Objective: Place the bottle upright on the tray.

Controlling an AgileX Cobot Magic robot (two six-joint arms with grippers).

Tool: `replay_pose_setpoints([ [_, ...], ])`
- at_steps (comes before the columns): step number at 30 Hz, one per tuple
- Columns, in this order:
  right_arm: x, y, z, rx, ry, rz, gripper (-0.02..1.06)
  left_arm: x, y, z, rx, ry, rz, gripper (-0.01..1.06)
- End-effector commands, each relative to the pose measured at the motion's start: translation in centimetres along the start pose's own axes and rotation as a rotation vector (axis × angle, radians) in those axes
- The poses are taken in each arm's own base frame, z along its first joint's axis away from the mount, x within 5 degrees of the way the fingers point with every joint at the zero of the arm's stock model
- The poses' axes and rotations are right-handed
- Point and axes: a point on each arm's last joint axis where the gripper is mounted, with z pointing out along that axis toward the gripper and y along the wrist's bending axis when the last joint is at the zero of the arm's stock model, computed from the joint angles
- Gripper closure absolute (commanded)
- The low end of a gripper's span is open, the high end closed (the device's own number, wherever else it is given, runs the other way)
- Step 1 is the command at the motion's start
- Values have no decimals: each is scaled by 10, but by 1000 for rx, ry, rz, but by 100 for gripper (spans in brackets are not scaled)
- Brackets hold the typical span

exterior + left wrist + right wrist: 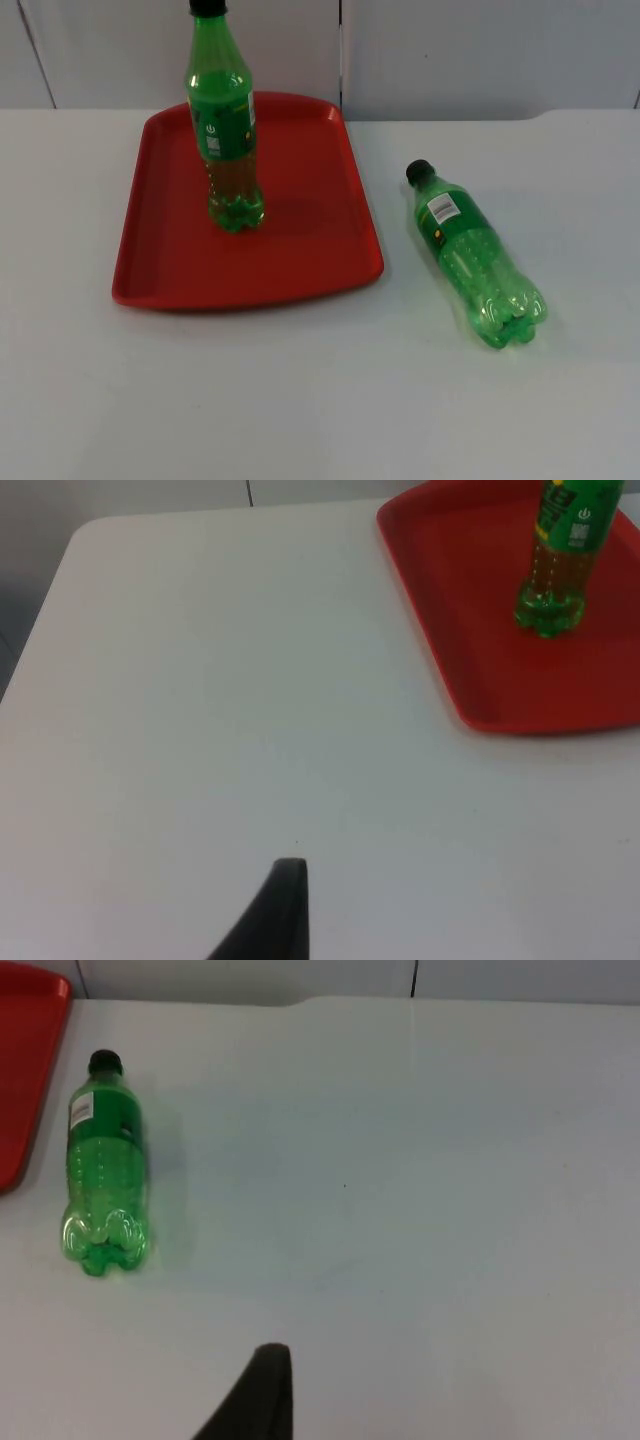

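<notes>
One green bottle with a black cap stands upright on the red tray, towards its back; the left wrist view also shows this upright bottle on the tray. A second green bottle lies on its side on the white table just right of the tray, with its cap pointing towards the wall. The right wrist view has this lying bottle beside the tray's edge. My left gripper hangs over bare table well apart from the tray. My right gripper hovers over bare table, away from the lying bottle.
The white table stretches wide in front of the tray and bottle. The grey partition wall closes off the back. The table's left edge lies near the left arm.
</notes>
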Motion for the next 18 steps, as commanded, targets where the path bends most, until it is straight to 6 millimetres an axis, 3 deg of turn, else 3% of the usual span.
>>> replay_pose_setpoints([
  [1,-12,-1,0,10,-36,-14,-1,1,-1,1,2,-2,-4,0],
  [6,-50,-1,14,4,-10,-19,-1,1,-1,1,2,-2,-4,0],
  [9,-83,0,42,-13,68,-14,-1,1,-1,1,2,-2,-4,0],
  [10,-83,0,42,-13,68,-14,-1,1,-1,1,2,-2,-4,0],
  [14,-130,4,95,-49,207,10,-1,1,-1,1,2,-2,-4,0],
  [15,-130,4,95,-49,207,10,-1,1,-1,1,2,-2,-4,0],
  [18,-156,7,140,-67,304,12,-1,1,-1,1,2,-2,-4,0],
])
